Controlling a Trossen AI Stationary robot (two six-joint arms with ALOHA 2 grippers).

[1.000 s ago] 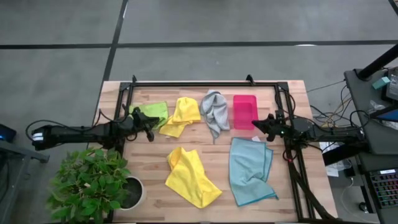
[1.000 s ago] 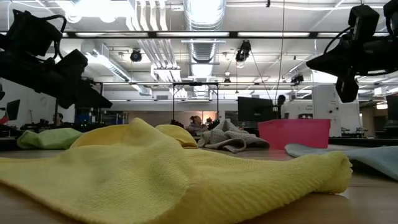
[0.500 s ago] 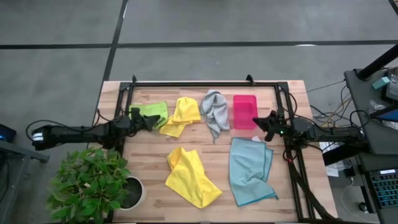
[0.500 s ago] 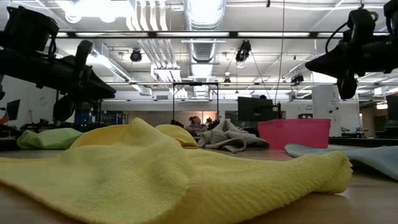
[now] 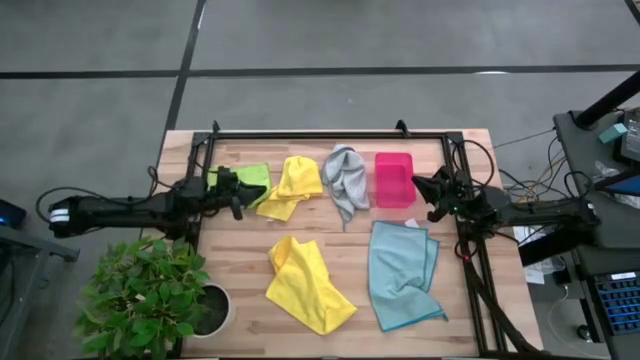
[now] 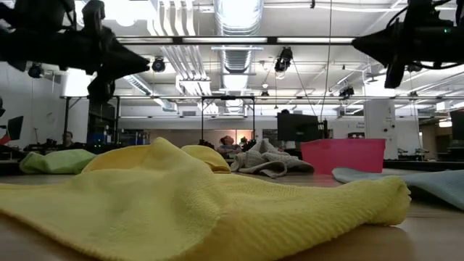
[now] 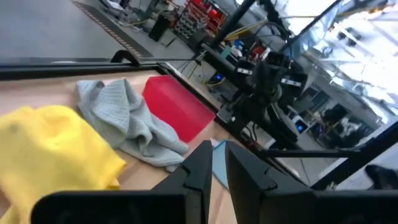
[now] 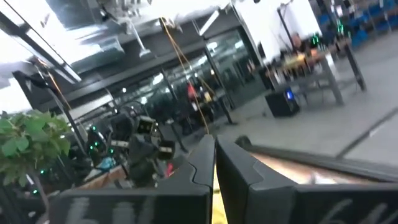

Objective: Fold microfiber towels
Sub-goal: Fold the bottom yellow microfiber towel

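Several microfiber towels lie crumpled on the wooden table: lime green [image 5: 250, 176], yellow [image 5: 292, 187] and grey [image 5: 346, 183] in the far row, another yellow one [image 5: 305, 283] and a light blue one [image 5: 402, 272] nearer. My left gripper [image 5: 245, 190] hovers shut and about level above the lime green towel's near edge; the low view shows it high over the table [image 6: 141, 64]. My right gripper [image 5: 418, 181] hovers shut beside the pink tray [image 5: 394, 179], pointing slightly up [image 6: 359, 43]. Neither gripper holds anything.
A potted plant [image 5: 150, 295] stands at the table's near left corner. A black frame rail [image 5: 330, 133] runs along the far edge and down both sides. Bare wood shows between the two rows of towels.
Both grippers have risen above the table. My left gripper has climbed the most and has rolled about its own line. My right gripper has tipped its fingers upward. The towels lie as before.
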